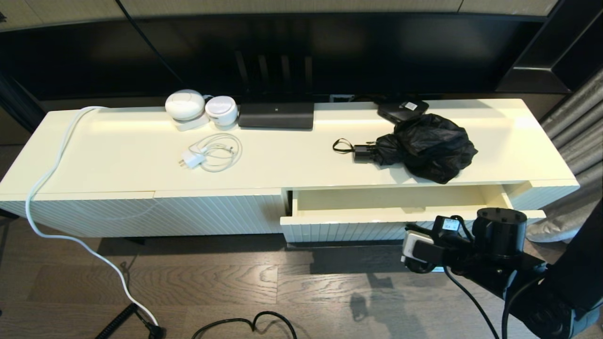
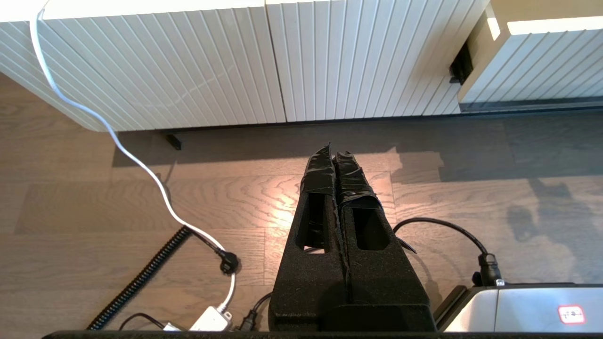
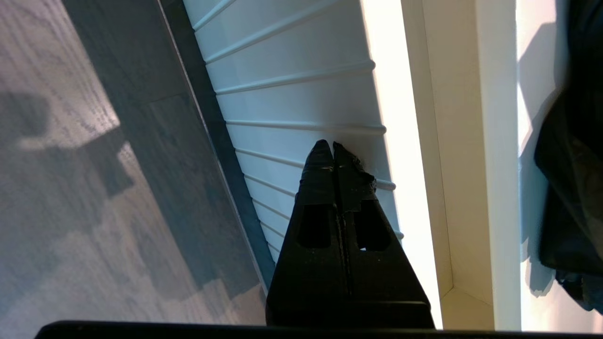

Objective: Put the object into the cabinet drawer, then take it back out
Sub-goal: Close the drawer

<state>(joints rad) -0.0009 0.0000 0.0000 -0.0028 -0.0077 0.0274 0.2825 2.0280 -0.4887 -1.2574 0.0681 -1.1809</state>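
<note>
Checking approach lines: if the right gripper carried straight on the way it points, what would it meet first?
Probably the ribbed front of the open cabinet drawer: the right gripper, jaws shut, points at it, though the gap is unclear.

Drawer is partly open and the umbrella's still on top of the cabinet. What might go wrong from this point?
1. The cabinet drawer looks only partly open, and the umbrella with its loose fabric is bulky, so it may snag on the edge.
2. The right gripper is shut beside the ribbed front; it must open before any grasp.
3. The black box lies against the umbrella and may get nudged.

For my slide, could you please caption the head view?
Drawer open and empty, umbrella on the cabinet top, right claw shut at the drawer front.
</note>
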